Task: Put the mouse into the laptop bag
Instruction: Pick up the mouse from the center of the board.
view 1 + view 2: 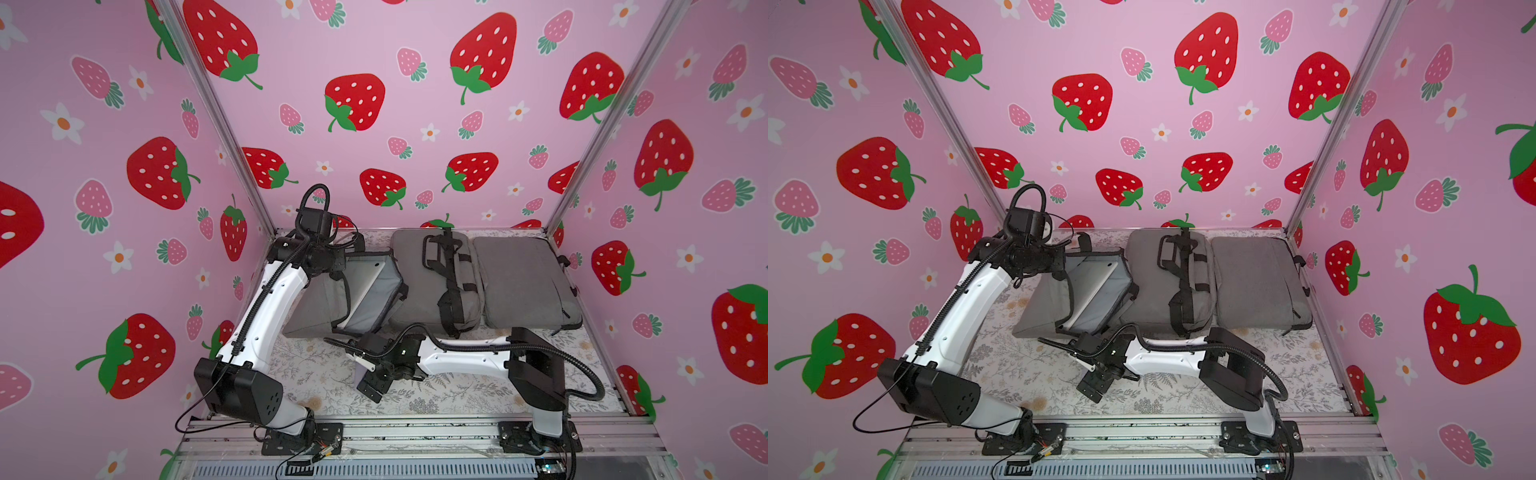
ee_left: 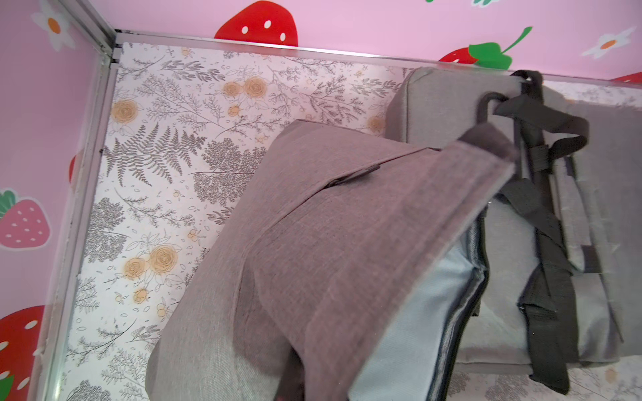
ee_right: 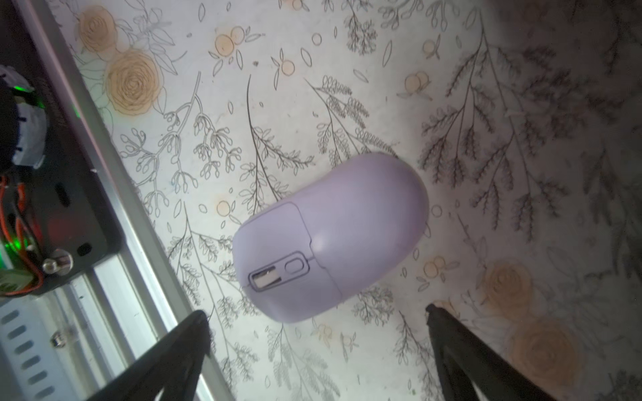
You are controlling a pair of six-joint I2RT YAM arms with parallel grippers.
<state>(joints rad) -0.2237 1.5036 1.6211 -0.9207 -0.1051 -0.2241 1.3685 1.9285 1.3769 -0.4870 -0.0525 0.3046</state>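
Mouse (image 3: 330, 236), lilac, lies on the floral table (image 3: 312, 86), untouched, just beyond the wide-spread fingertips of the right gripper (image 3: 316, 314). Left gripper (image 1: 337, 271), clenched, holds up one wall of the open grey laptop bag (image 1: 370, 291).

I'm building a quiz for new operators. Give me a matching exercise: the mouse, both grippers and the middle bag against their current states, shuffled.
1 mouse
2 left gripper
3 right gripper
4 middle bag

a open, above the mouse
b black straps across its top
c shut on the open laptop bag
d lying on the table

Pairs: 1-d, 2-c, 3-a, 4-b
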